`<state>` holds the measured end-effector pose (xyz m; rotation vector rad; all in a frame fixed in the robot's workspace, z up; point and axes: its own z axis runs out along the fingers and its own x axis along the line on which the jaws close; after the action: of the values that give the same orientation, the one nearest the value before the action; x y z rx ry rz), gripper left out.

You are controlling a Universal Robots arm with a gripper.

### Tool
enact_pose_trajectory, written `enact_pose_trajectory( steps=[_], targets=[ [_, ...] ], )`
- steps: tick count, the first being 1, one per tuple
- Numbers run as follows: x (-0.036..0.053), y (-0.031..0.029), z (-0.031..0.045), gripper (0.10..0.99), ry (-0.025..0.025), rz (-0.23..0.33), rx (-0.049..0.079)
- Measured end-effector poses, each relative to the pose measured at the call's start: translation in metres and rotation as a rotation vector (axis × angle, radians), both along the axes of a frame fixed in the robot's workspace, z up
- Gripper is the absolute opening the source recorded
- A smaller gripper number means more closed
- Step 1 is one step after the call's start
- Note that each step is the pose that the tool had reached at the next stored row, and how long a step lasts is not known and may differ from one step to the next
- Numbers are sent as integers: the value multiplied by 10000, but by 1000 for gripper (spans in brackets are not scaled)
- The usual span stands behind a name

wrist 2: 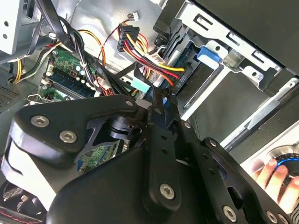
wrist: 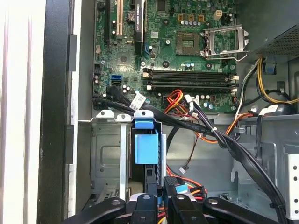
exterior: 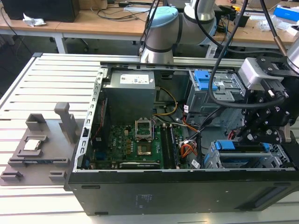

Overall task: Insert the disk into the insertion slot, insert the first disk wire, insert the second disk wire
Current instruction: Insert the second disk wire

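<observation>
Slatted white bench [exterior: 28, 93] beneath an open black computer case [exterior: 163, 191], with wooden desks and loose cables behind. On the bench toward the exterior view's left, a grey moulded fixture [exterior: 37, 149]. Inside the case: green motherboard [exterior: 135, 144], grey power supply [exterior: 130, 91], and a taller grey cage with a blue latch [exterior: 205, 81] toward the exterior view's right.

Near the case's front corner on the exterior view's right, the insertion slot [exterior: 233, 161] of silver sheet metal, with the disk [exterior: 226, 145] already seated in it, blue frame showing along the open side. Just above it, hanging from the arm, the pincer [exterior: 257, 135].

In the first wrist view, the disk's blue frame [wrist: 146, 147] set within the silver cage [wrist: 110, 158], the pincer [wrist: 161, 207] close by its end and just beside a black connector with a teal tag [wrist: 176, 187]. Across the cage and toward the motherboard, a bundle of black, red and orange wires [wrist: 196, 123].

In the second wrist view, the pincer [wrist 2: 156, 109] reaching toward a teal-tagged plug [wrist 2: 140, 86] and a red, yellow and black power lead [wrist 2: 149, 60]. Whether apart, together or clamped on a connector: cannot tell. At that picture's corner, a person's hand [wrist 2: 273, 175] resting by a round blue-ringed object.
</observation>
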<state>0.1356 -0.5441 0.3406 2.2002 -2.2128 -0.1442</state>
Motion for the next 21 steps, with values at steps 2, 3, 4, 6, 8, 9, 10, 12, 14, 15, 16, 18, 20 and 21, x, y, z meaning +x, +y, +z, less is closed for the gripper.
enact_pose_trajectory(
  steps=[2, 3, 4, 6, 8, 9, 10, 12, 14, 15, 16, 18, 20, 21],
  targets=[
    [0, 0, 0, 149, 0, 0, -1],
    [0, 0, 0, 149, 0, 0, 0],
    [0, 0, 0, 149, 0, 0, 0],
    [0, -1, 0, 149, 0, 0, 0],
    [0, -1, 0, 149, 0, 0, 0],
    [0, -1, 0, 149, 0, 0, -1],
    [0, -1, 0, 149, 0, 0, 0],
    [0, -3, 17, 149, 1, 0, 7],
    [0, -10, 31, 149, 1, 0, 44],
    [0, -25, 33, 149, 0, 0, 105],
    [0, -41, 33, 149, 0, 0, 177],
    [0, -75, 33, 149, 1, 0, 315],
    [0, -85, 33, 149, 0, 0, 328],
    [1, -90, 32, 149, 0, -1, 330]
  ],
)
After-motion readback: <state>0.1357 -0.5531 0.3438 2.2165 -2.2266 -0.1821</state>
